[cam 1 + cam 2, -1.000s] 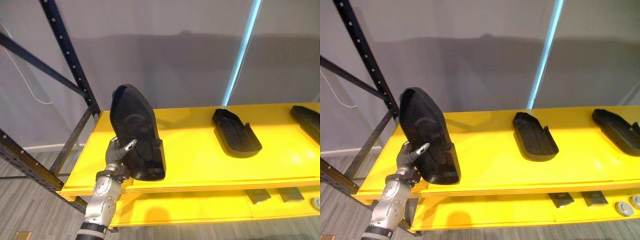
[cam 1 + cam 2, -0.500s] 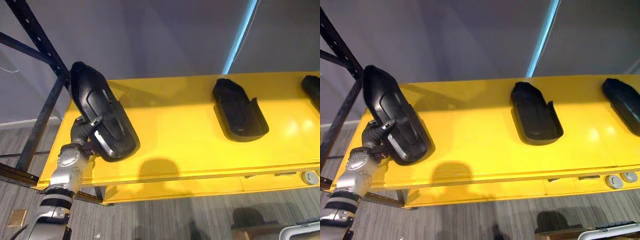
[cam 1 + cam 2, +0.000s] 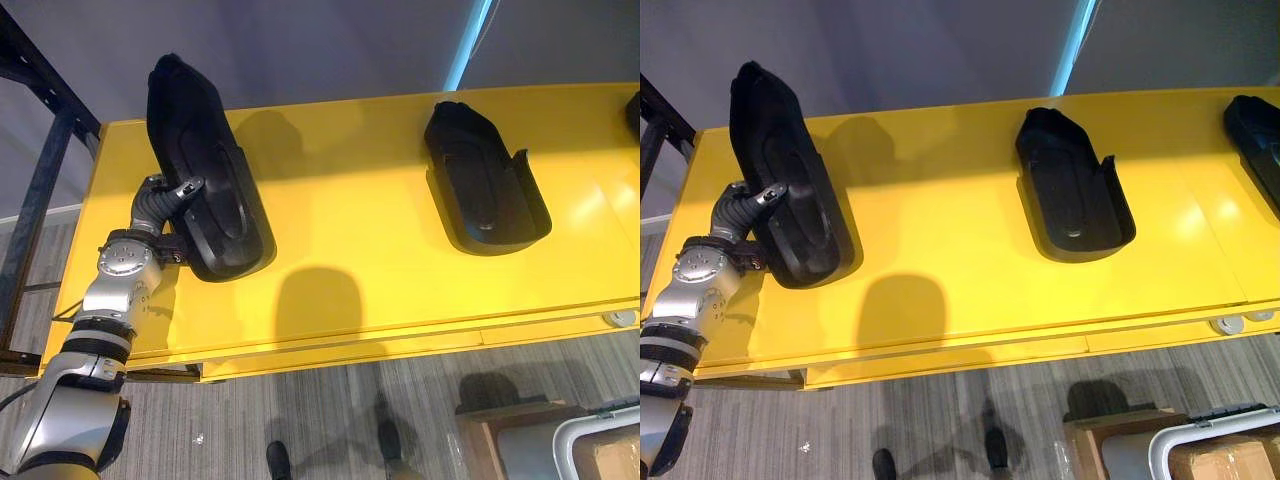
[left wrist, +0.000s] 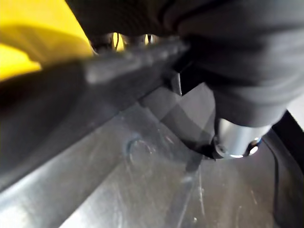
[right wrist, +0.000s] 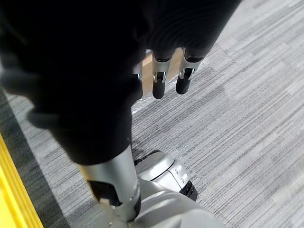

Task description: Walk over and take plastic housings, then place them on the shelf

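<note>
**Left eye view.**
- Yellow shelf (image 3: 350,235): flat top, spanning the frame from 9 to 3 o'clock.
- Held housing (image 3: 205,190): black plastic, long, hollow side up. It sits at 10 o'clock over the shelf's left end, narrow end toward 12, broad end toward 6. Whether the broad end touches the shelf top cannot be told.
- Left hand (image 3: 160,205): comes in from 7 o'clock and clasps the held housing's left rim, thumb hooked over into the hollow, fingers hidden behind the shell.
- Second housing (image 3: 485,180): black, lies flat on the shelf at 2 o'clock, well apart from the held one.
- Third housing (image 3: 634,108): black, a sliver at the 3 o'clock edge.
- Rack upright (image 3: 40,165): dark metal, at 9 o'clock, beside the shelf's end.
- Floor (image 3: 330,420): grey carpet, along 6 o'clock.

**Right eye view.** Same items. The third housing shows more fully at 2 o'clock. A box (image 3: 1215,455) stands on the floor at 5 o'clock.

**Left wrist view.** The thumb (image 4: 235,140) is pressed on the held housing's grey inner face. The rim passes under the dark cover, with the yellow shelf beyond at 10 o'clock.

**Right wrist view.** Right hand (image 5: 95,71): fingers (image 5: 159,78) loose and nearly straight, holding nothing, hanging over the floor. The shelf's yellow edge is at 7 o'clock.
</note>
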